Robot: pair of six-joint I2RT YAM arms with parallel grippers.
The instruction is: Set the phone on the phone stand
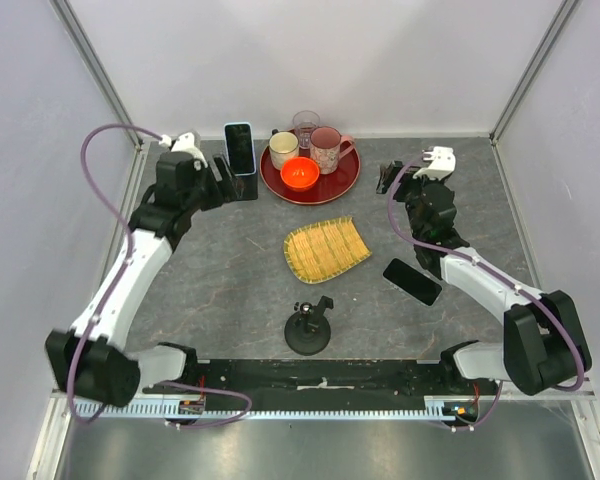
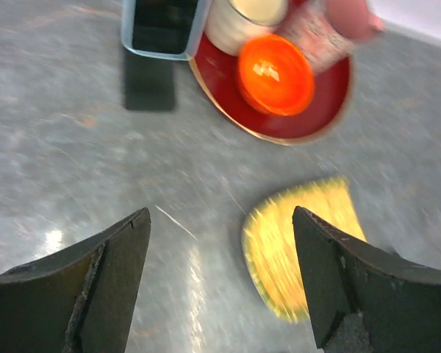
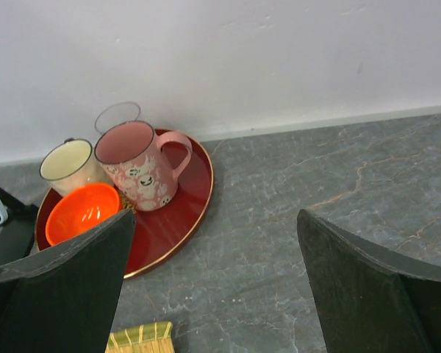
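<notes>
A phone in a light blue case (image 1: 239, 146) stands upright in a black holder (image 1: 244, 187) at the back left. It also shows at the top of the left wrist view (image 2: 164, 26), with the holder's base (image 2: 148, 81) below it. A black phone (image 1: 412, 281) lies flat on the table at the right. A black stand with a round base (image 1: 308, 331) sits near the front middle. My left gripper (image 1: 222, 173) is open and empty just left of the blue phone (image 2: 220, 279). My right gripper (image 1: 387, 180) is open and empty, right of the tray (image 3: 213, 287).
A red tray (image 1: 348, 178) at the back holds a pink mug (image 1: 326, 149), a glass (image 1: 305, 124), a cream cup (image 1: 283, 148) and an orange bowl (image 1: 300, 174). A yellow woven mat (image 1: 325, 248) lies mid-table. White walls enclose the back and sides.
</notes>
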